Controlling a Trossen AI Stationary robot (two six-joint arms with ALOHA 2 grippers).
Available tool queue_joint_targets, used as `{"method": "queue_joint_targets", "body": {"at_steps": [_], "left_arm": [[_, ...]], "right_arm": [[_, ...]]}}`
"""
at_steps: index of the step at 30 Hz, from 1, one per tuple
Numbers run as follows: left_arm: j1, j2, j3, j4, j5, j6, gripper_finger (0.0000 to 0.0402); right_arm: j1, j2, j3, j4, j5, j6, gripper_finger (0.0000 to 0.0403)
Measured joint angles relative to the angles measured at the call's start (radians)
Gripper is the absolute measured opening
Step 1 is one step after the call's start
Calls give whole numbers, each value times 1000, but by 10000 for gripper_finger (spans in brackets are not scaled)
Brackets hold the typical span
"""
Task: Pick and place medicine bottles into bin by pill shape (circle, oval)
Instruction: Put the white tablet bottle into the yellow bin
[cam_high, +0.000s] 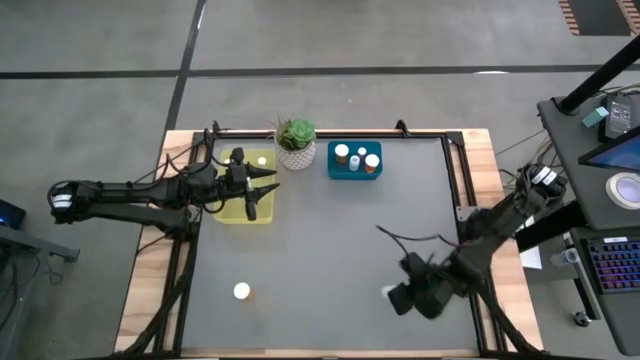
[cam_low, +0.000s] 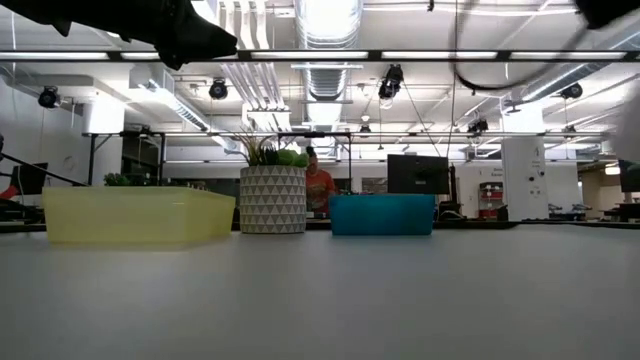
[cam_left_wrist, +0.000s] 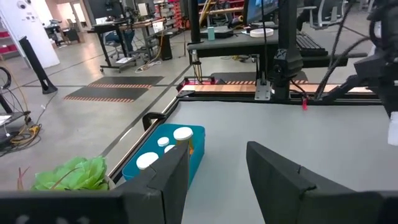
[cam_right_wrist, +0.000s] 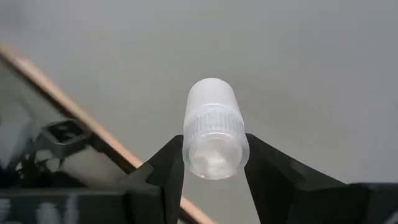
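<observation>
Table (cam_high: 330, 260) first: your left gripper (cam_high: 262, 190) hangs over the yellow bin (cam_high: 225, 212), fingers apart. Your right gripper (cam_right_wrist: 214, 162) is clamped on a white bottle (cam_right_wrist: 213, 127) near the table's front right. Another bottle (cam_high: 241, 291) stands front left.

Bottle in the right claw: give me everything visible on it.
The bottle is a small white, translucent-looking plastic cylinder with a ribbed band around its cap end. The right claw is shut on it, one dark finger pressing each side at the ribbed part, its rounded end sticking out past the fingertips. It is held above the grey table, touching nothing else. Its contents and label cannot be seen.
</observation>
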Motion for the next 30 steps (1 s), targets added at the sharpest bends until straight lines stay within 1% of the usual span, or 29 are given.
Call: {"method": "queue_joint_targets", "body": {"at_steps": [6,9,13,15,16,18,20,24,26,30], "left_arm": [[0,0,0,0,0,4,144],[0,0,0,0,0,4,144],[0,0,-1,0,0,4,144],[0,0,-1,0,0,3,144],[0,1,-1,0,0,3,144],[0,1,-1,0,0,2,144],[0,1,-1,0,0,2,144],[0,4,-1,0,0,1,144],[0,8,-1,0,0,0,144],[0,13,-1,0,0,-5,144]], "right_arm": [[-154,-39,-2,217,5,-512,137],[-221,-56,-2,347,-17,-773,137],[-301,-73,-3,503,-80,-1078,137],[-335,-76,-4,615,-114,-1243,137],[-352,-76,-4,683,-149,-1324,137],[-386,-76,-4,818,-269,-1471,137],[-420,-77,-4,927,-404,-1570,137],[-480,-77,-4,1072,-638,-1687,137],[-501,-77,-4,1121,-702,-1733,137],[-520,-77,-4,1169,-721,-1806,137]]}}
